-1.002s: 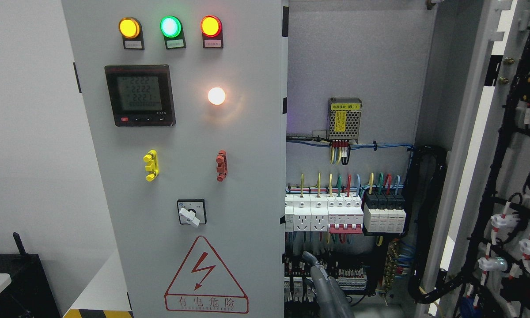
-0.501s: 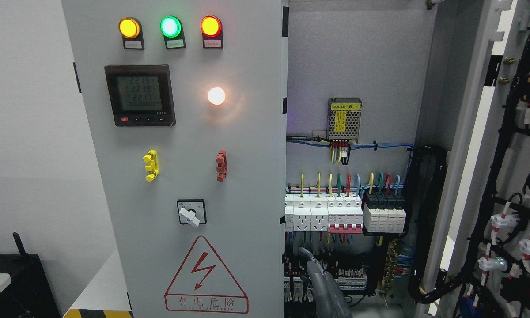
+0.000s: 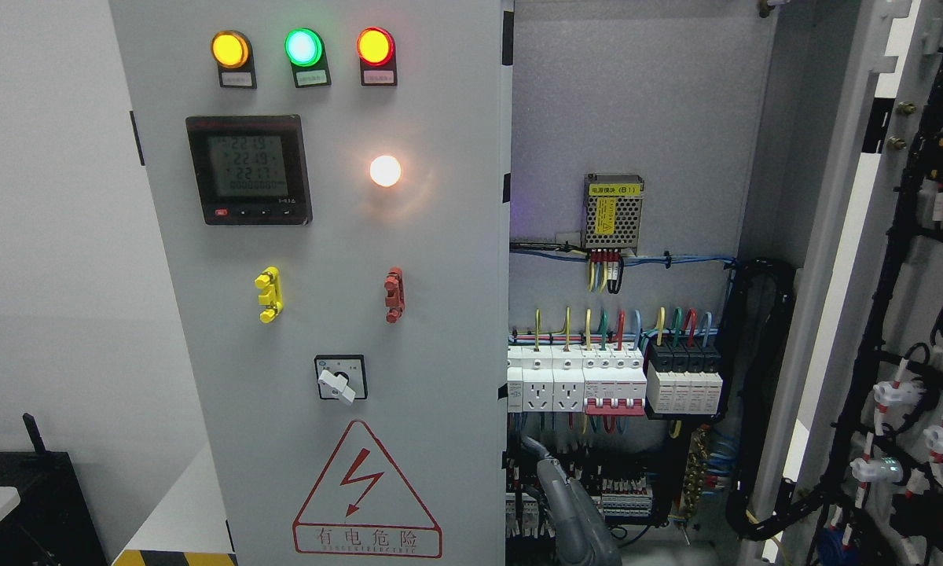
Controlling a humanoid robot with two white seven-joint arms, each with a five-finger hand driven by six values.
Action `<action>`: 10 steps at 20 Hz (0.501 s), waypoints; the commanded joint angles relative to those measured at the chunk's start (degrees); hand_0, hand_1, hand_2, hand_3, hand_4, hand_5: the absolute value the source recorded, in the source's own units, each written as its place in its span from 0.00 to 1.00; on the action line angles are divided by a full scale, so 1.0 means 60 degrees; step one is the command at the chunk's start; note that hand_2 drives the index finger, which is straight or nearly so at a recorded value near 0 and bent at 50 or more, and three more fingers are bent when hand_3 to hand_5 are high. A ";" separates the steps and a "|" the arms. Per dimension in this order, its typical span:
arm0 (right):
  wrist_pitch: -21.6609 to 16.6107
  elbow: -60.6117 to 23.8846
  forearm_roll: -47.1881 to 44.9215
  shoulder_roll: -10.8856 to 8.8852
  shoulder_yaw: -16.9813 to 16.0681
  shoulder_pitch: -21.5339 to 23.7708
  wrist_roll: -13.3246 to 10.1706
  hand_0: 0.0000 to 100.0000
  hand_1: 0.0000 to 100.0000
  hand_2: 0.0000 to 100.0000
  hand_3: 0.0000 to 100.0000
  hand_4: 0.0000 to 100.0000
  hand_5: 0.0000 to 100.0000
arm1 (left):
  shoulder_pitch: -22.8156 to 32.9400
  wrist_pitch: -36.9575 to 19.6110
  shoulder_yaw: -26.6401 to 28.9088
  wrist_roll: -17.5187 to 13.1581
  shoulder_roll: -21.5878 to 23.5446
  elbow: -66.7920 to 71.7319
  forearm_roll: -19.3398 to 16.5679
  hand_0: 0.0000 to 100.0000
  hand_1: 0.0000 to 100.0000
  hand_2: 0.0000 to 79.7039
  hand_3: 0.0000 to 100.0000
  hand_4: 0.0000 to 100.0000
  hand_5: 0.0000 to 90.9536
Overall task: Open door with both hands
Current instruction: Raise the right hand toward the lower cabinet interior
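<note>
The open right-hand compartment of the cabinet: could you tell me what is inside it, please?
Inside are a yellow-labelled power module, a row of white sockets and breakers, black modules and coloured wiring. A grey hand covers some lower terminals.

1. Setting: industrial electrical room or training lab, with plain white walls.
2. Grey power cabinet (image 3: 322, 236): three indicator lamps (image 3: 302, 47), digital meter (image 3: 248, 169), rotary switch (image 3: 340, 378), red high-voltage warning triangle (image 3: 366, 491).
3. Open compartment: circuit breakers (image 3: 613, 381), colour-coded wiring (image 3: 629, 322), power supply module (image 3: 614, 211).
4. Open door at right (image 3: 911, 314), lined with black cable harness (image 3: 884, 314).
</note>
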 commanded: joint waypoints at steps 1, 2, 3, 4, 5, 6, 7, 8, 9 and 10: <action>0.0010 0.0167 -0.0005 -0.0040 0.0023 -0.0099 0.0177 0.38 0.00 0.00 0.00 0.00 0.00 | 0.0015 -0.0001 0.0014 -0.0002 0.0000 -0.0088 0.0001 0.00 0.00 0.00 0.00 0.00 0.00; 0.0025 0.0167 -0.0019 -0.0040 0.0023 -0.0128 0.0367 0.38 0.00 0.00 0.00 0.00 0.00 | 0.0015 -0.0001 -0.0001 -0.0002 0.0000 -0.0088 0.0001 0.00 0.00 0.00 0.00 0.00 0.00; 0.0025 0.0167 -0.0019 -0.0040 0.0023 -0.0143 0.0470 0.38 0.00 0.00 0.00 0.00 0.00 | 0.0015 -0.0001 -0.0001 -0.0002 0.0000 -0.0088 0.0001 0.00 0.00 0.00 0.00 0.00 0.00; 0.0025 0.0167 -0.0019 -0.0040 0.0008 -0.0143 0.0471 0.38 0.00 0.00 0.00 0.00 0.00 | 0.0015 -0.0001 0.0014 -0.0002 0.0000 -0.0088 -0.0013 0.00 0.00 0.00 0.00 0.00 0.00; 0.0025 0.0167 -0.0019 -0.0040 0.0008 -0.0158 0.0486 0.38 0.00 0.00 0.00 0.00 0.00 | 0.0015 -0.0001 -0.0001 -0.0002 -0.0014 -0.0088 0.0001 0.00 0.00 0.00 0.00 0.00 0.00; 0.0025 0.0167 -0.0019 -0.0040 0.0008 -0.0172 0.0486 0.38 0.00 0.00 0.00 0.00 0.00 | 0.0015 -0.0001 -0.0001 -0.0002 0.0000 -0.0088 0.0001 0.00 0.00 0.00 0.00 0.00 0.00; 0.0025 0.0182 -0.0019 -0.0055 0.0008 -0.0173 0.0515 0.38 0.00 0.00 0.00 0.00 0.00 | 0.0015 -0.0001 -0.0001 -0.0002 -0.0014 -0.0088 0.0001 0.00 0.00 0.00 0.00 0.00 0.00; 0.0025 0.0211 -0.0034 -0.0055 0.0008 -0.0216 0.0529 0.38 0.00 0.00 0.00 0.00 0.00 | 0.0015 -0.0001 -0.0001 -0.0002 0.0000 -0.0088 0.0001 0.00 0.00 0.00 0.00 0.00 0.00; 0.0011 0.0240 -0.0034 -0.0055 -0.0006 -0.0275 0.0530 0.38 0.00 0.00 0.00 0.00 0.00 | 0.0015 -0.0001 -0.0001 -0.0002 0.0000 -0.0088 -0.0013 0.00 0.00 0.00 0.00 0.00 0.00; 0.0025 0.0299 -0.0020 -0.0055 -0.0007 -0.0304 0.0602 0.38 0.00 0.00 0.00 0.00 0.00 | 0.0015 -0.0001 0.0014 -0.0002 0.0000 -0.0088 0.0001 0.00 0.00 0.00 0.00 0.00 0.00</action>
